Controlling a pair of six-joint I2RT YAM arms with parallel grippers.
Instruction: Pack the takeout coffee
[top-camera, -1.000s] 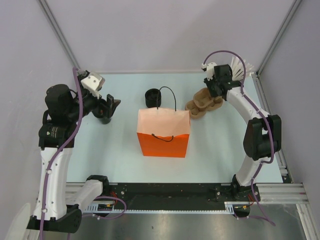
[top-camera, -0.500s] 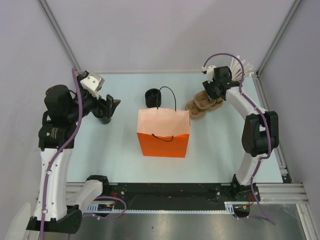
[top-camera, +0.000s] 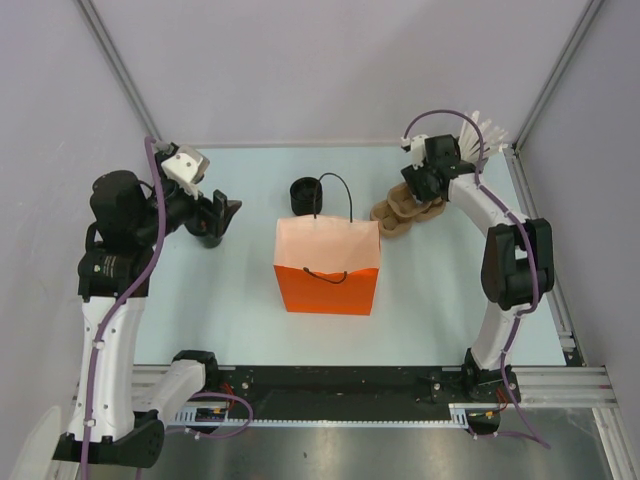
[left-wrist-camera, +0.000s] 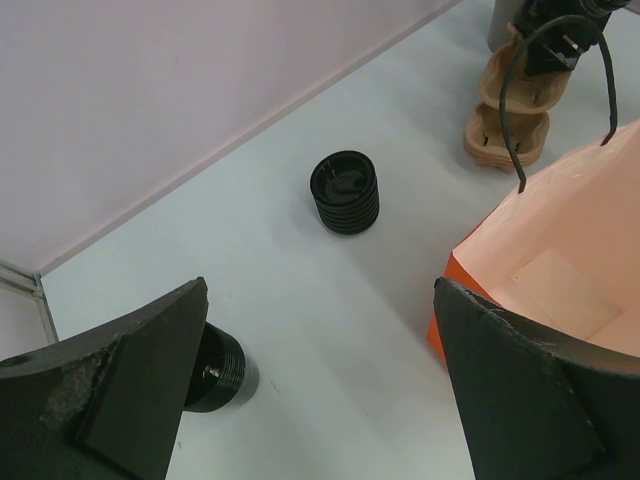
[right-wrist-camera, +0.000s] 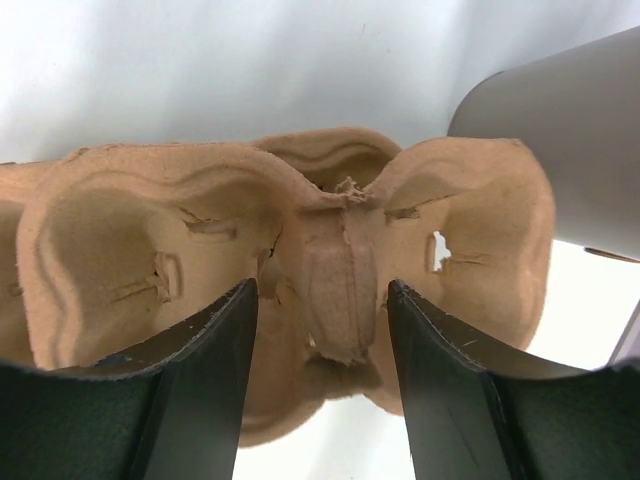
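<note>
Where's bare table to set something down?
Widest: the near strip between the bag and the base rail. Also right of the bag up to the right arm, and left of it up to the left arm. Crowded: the far row, with the ribbed cup, the carrier under the right claw, and the tub.

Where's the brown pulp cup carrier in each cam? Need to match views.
Top external: pulp cup carrier right of centre, just beyond the orange bag's right corner.
Left wrist: carrier near the top right corner, behind the bag's handle.
Right wrist: carrier fills most of the frame.
Shared landmark: the right end effector, directly over the carrier in all three.
</note>
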